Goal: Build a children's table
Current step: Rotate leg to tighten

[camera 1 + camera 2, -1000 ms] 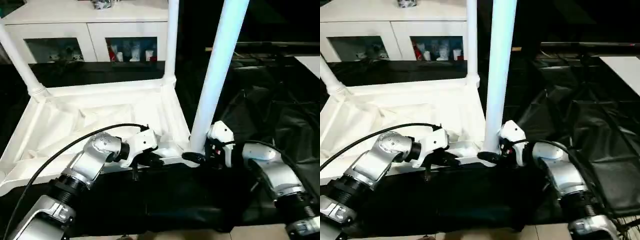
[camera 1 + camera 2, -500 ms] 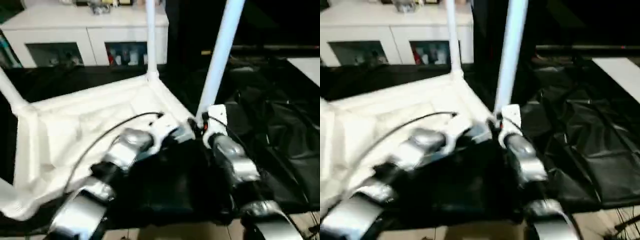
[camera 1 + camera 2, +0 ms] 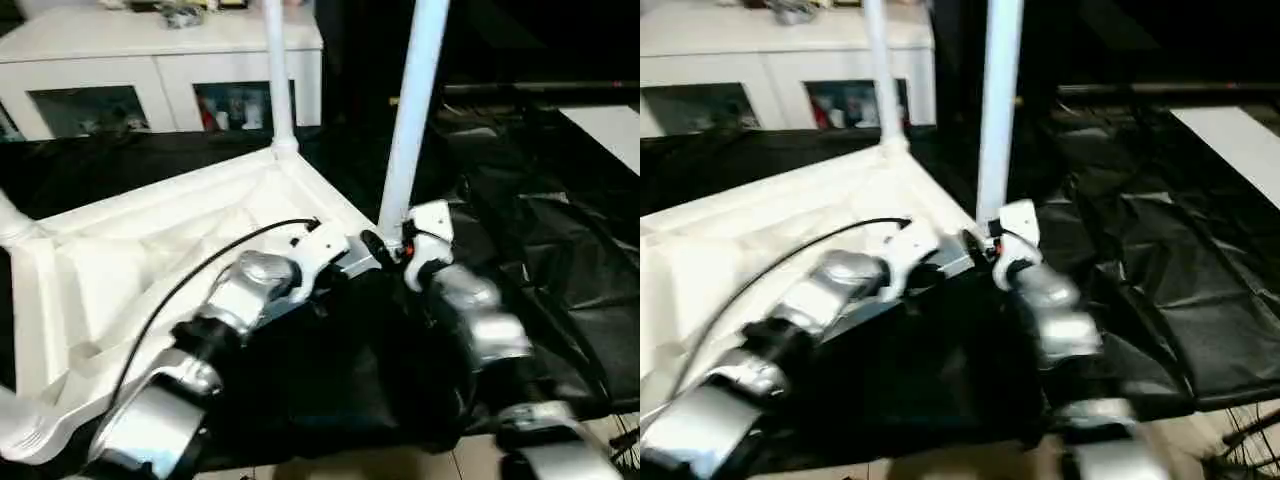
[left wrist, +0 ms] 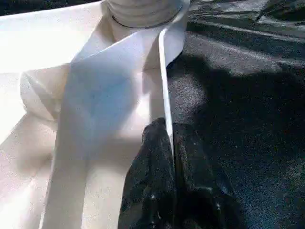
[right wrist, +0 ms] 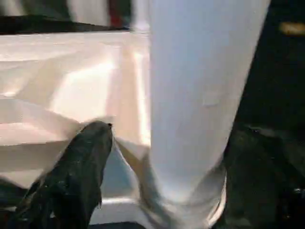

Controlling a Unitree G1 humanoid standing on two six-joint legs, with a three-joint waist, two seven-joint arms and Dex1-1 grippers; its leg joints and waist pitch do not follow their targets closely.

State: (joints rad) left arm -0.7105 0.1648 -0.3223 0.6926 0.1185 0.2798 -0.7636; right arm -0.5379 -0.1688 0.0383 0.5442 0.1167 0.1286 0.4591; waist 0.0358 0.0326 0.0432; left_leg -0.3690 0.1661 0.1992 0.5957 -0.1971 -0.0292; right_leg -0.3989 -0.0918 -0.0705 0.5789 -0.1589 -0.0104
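Note:
The children's table lies upside down: its white top [image 3: 150, 260] faces down with the ribbed underside showing. Four white legs stand in corner sockets: one at the near right corner [image 3: 410, 110], one behind it [image 3: 277, 80], two at the left [image 3: 8, 222]. My left gripper [image 4: 167, 131] is shut on the top's thin rim [image 4: 164, 86] beside the near right socket. My right gripper [image 5: 171, 131] is at the base of the near right leg [image 5: 195, 95]. It is open, with one finger on each side of the leg and a gap to the left finger [image 5: 81, 171].
A white cabinet [image 3: 150, 60] with glass-fronted compartments stands behind the table. Crumpled black cloth [image 3: 540, 230] covers the floor under and to the right of the table. A white panel [image 3: 610, 125] lies at the far right. My black cable [image 3: 200, 270] arcs over the table top.
The table has turned against the cabinet. Both grippers remain at the near right corner, the left on the rim and the right at the leg's base.

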